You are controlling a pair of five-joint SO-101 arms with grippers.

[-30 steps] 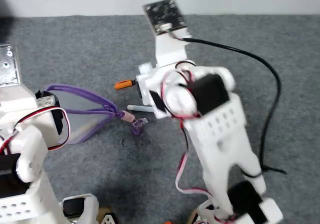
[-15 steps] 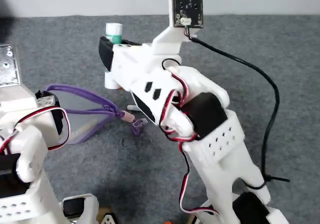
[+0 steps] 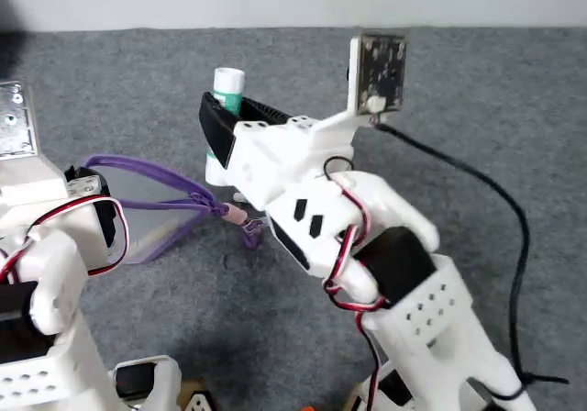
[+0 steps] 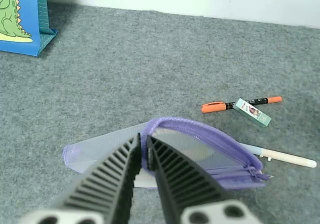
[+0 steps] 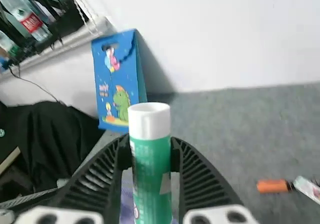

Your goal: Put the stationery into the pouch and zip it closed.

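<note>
The main risk, as we judge it, lies at the mouth of the translucent pouch with the purple zipper rim (image 4: 200, 129). It gapes in a shallow arch, and the green-labelled glue stick with the white cap (image 5: 149, 174) stands upright. If the stick comes down like that, its base may land on the purple rim instead of inside and tip out onto the grey carpeted table (image 4: 150, 59). A push on the rim could also drag the fabric out of the left fingers (image 4: 175, 179), and the mouth would then sag shut. The stick's smooth label could slip too if the arm tilts.

The right fingers (image 5: 200, 184) are spread only as wide as the glue stick and clamp it on both sides at mid-body. They hold it clear of the table, near the pouch's zipper-pull end, with a patch of purple visible just beneath it.

The left fingers are pressed together on the near edge of the purple rim, which keeps the pouch propped open.

Three pieces lie on the table beyond the pouch. These are an orange marker (image 4: 235, 104), a small green-and-white eraser (image 4: 252, 112) touching it, and a white pen (image 4: 280, 157) just beside the rim.
</note>
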